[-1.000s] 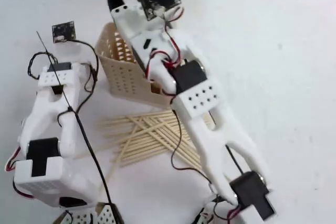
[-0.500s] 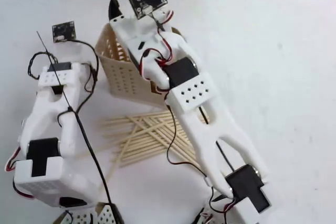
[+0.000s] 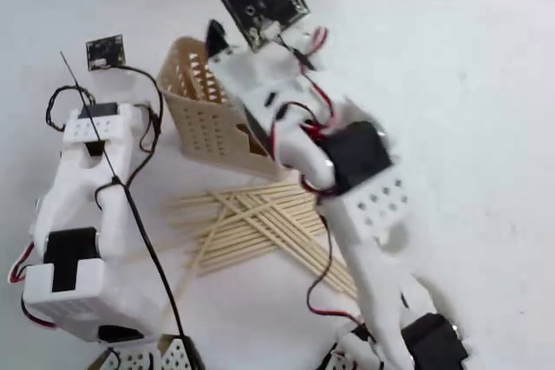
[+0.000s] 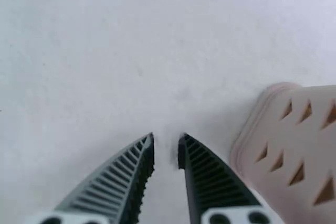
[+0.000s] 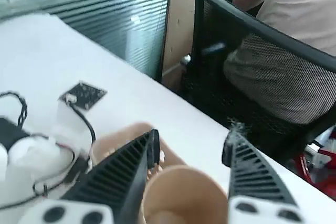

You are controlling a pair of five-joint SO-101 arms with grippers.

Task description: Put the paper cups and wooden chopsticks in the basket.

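A cream perforated basket [image 3: 201, 119] stands mid-table, and its rim [image 5: 123, 132] shows behind one finger. My right gripper [image 5: 191, 140] hangs open above it, by the far rim [image 3: 217, 41]. A tan paper cup [image 5: 181, 195] sits below and between the spread fingers, seemingly inside the basket. I cannot tell whether the fingers touch it. Several wooden chopsticks [image 3: 251, 223] lie in a loose pile on the table in front of the basket. My left gripper [image 4: 166, 140] rests low over bare table beside a basket corner [image 4: 289, 145], nearly closed on nothing.
The left arm [image 3: 82, 179] is folded at the table's left, with loose black cables [image 3: 130, 197] trailing past the chopsticks. A small circuit board [image 3: 105, 51] lies at the far left. A black chair [image 5: 252, 51] with a seated person stands beyond the table edge.
The right arm has swung to the right over the basket, its gripper shifting from the far left corner toward the far rim's middle. The left arm has not moved.
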